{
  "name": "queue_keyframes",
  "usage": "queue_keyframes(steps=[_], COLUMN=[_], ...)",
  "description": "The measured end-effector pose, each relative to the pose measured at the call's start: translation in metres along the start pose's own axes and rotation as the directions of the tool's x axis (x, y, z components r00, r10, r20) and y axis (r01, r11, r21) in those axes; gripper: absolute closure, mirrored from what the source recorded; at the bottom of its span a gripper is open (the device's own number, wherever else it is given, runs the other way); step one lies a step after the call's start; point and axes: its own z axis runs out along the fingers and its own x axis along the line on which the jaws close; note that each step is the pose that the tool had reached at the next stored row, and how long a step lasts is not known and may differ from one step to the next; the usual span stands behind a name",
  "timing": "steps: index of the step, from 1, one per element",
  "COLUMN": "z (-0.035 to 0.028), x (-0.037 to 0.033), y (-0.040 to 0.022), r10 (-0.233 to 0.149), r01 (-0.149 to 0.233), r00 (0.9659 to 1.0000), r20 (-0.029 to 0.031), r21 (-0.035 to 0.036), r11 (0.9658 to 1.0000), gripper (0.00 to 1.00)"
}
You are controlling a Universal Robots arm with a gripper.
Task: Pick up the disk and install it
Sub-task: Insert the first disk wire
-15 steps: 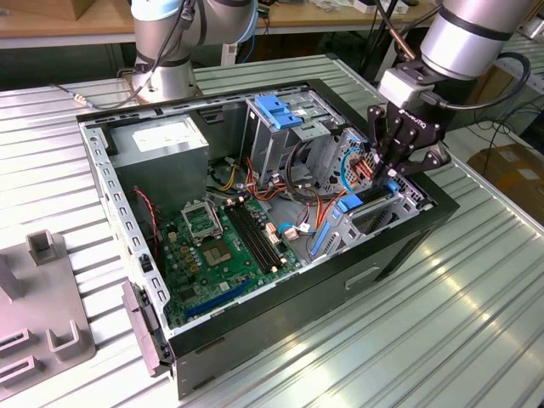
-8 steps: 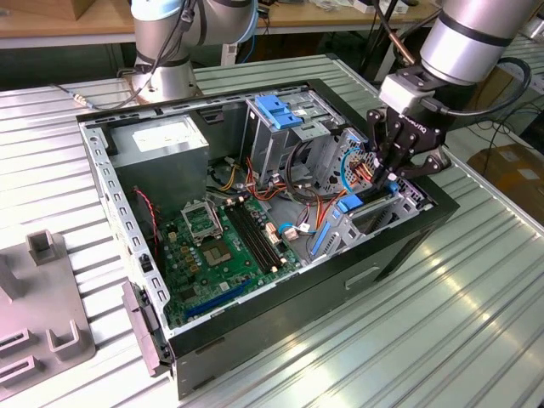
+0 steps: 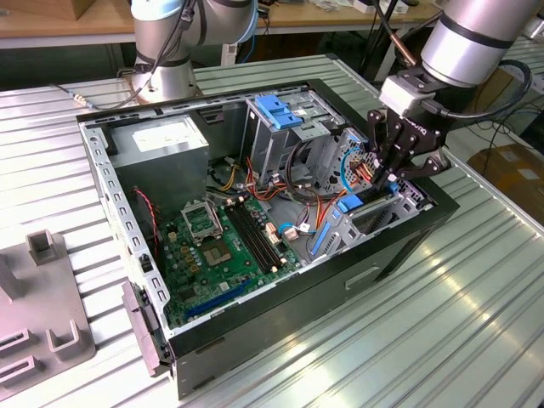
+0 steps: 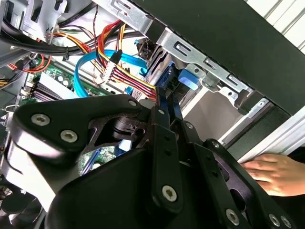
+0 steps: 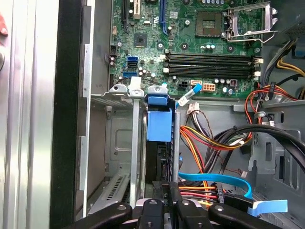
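Between my end effector (image 3: pixel 393 170) fingers, clenched on its edge, the disk (image 5: pixel 158 143) stands upright in the bay, probably so its rails slide down.

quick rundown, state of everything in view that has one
computer case: lying flat, side panel off, inside exposed
disk: standing on edge in the drive bay
gripper: lowered into the bay, at the disk
cpu socket: empty
blue-handled drive cage: upright in the case
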Motion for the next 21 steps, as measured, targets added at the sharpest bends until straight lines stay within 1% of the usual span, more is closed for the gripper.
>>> queue_keyframes(steps=[2,4,9,10,11,12,14,17,18,19,20,21], z=[0.0011,0.0035,0.0033,0.0025,0.0012,-0.0022,-0.0057,-0.006,-0.0061,-0.0061,-0.0061,-0.006], x=[0.0003,0.0011,0.0013,0.0013,0.0013,0.0014,0.0015,0.0015,0.0015,0.0015,0.0015,0.0015], y=[0.0,0.0001,0.0001,0.0001,0.0001,0.0002,0.0003,0.0003,0.0003,0.0003,0.0003,0.0003], r10=[0.001,0.004,0.004,0.004,0.005,0.005,0.005,0.004,0.004,0.004,0.005,0.005], r01=[-0.001,-0.004,-0.004,-0.004,-0.005,-0.005,-0.005,-0.004,-0.004,-0.004,-0.005,-0.005], r00=[1.0,1.0,1.0,1.0,1.0,1.0,1.0,1.0,1.0,1.0,1.0,1.0], r20=[-0.0003,-0.0001,0.0002,0.0003,0.0,0.0,-0.0001,0.0002,0.0,0.0,0.0,0.0001], r21=[0.0,-0.0002,-0.0002,-0.0002,-0.0002,-0.0002,-0.0002,-0.0002,-0.0002,-0.0002,-0.0002,-0.0002], r11=[1.0,1.0,1.0,1.0,1.0,1.0,1.0,1.0,1.0,1.0,1.0,1.0], gripper=[0.84,0.84,0.83,0.76,0.76,0.76,0.76,0.76,0.78,0.84,0.84,0.9])
